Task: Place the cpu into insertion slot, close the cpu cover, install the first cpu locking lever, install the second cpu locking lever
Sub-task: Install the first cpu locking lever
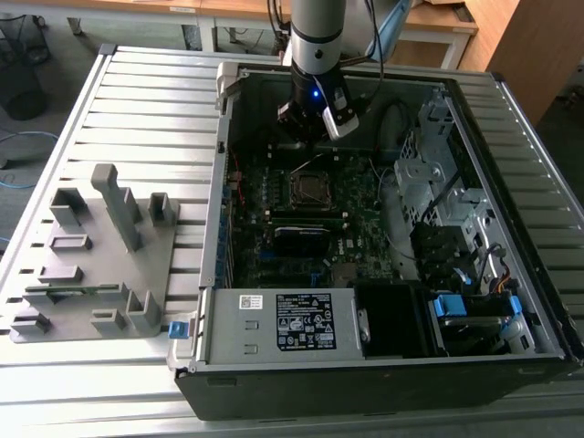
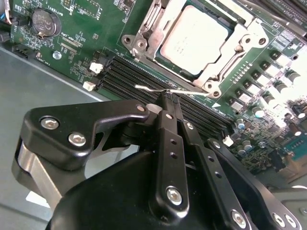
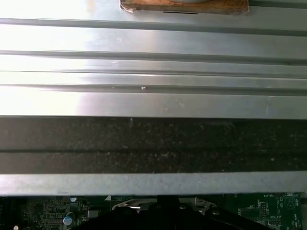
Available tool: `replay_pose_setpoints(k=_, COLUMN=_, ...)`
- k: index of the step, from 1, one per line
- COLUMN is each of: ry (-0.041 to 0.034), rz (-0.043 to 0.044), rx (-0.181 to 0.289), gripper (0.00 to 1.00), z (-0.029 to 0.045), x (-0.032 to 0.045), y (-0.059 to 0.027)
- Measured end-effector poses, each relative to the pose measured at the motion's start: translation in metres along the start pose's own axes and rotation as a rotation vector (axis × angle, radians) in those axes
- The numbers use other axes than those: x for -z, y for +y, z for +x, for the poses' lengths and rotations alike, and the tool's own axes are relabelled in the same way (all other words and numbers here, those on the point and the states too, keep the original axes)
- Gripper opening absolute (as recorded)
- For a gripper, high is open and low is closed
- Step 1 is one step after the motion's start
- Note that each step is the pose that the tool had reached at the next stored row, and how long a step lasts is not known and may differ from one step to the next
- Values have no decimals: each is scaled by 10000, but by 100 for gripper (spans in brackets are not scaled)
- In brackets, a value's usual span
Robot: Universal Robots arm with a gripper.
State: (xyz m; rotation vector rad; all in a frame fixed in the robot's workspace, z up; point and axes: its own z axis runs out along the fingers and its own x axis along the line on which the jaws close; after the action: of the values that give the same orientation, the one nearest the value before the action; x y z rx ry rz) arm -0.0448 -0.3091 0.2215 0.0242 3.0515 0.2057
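Claw (image 2: 165,99) was narrow, jaws together. Tips sat right at a thin wire locking lever (image 2: 144,87) just beside the socket. I couldn't tell whether the wire was pinched or only touched by the tips.

- cpu (image 2: 193,38) was already seated flat in the socket on the motherboard (image 2: 81,48), dull metal top showing through the window.
- cpu cover (image 2: 178,71) lay down over it, framing the chip on all sides, so placing and closing looked done.
- The lever ran along the socket edge, between the cover and the black memory slots (image 2: 124,79). My read is that jaws this narrow suited working a wire that thin.
- Coin cell (image 2: 44,21) sat well apart, not involved.

Pose: arm (image 1: 315,36) dropped nearly straight down into the open computer case (image 1: 210,228), with the wrist low over the board just beyond the socket (image 1: 310,187). Coming in from above probably kept it clear of the case walls and drive cages.

The case lay on its side on the slatted desk (image 1: 137,100). A grey fixture tray (image 1: 91,246) sat at the exterior view's left.
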Motion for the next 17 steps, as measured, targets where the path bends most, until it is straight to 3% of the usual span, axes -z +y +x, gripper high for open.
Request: replay_pose_setpoints(k=17, ry=-1, rz=-1, rx=0, gripper=10, z=-26, x=-30, y=-7)
